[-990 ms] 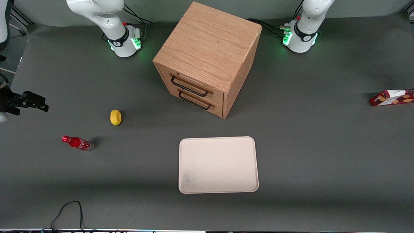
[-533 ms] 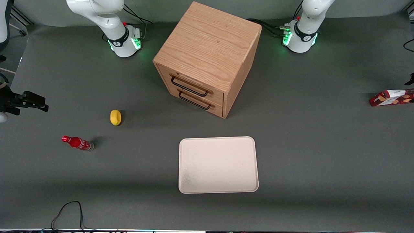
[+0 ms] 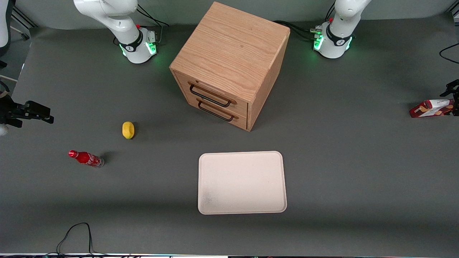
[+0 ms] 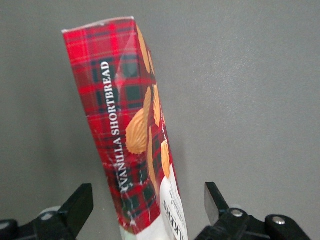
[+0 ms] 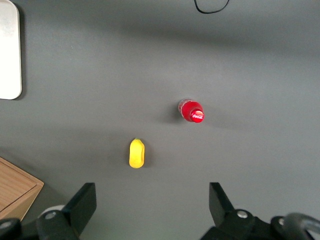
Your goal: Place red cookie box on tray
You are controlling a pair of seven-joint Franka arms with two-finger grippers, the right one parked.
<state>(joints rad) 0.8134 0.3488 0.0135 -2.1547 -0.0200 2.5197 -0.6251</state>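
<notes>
You are hovering the gripper [image 4: 145,207] over the red cookie box [image 4: 127,130], fingers [image 4: 77,205] spread wide with one on each side of it and touching nothing. The box is lying on the table at the working arm's end, well apart from the tray [image 3: 242,182]. Judge it light, stiff cardboard (crushable if squeezed hard), so pinch its narrow width near mid-length.

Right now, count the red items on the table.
2. The red cookie box lies at the working arm's end, with the open gripper straddling it. The red soda bottle lies toward the parked arm's end.
</notes>
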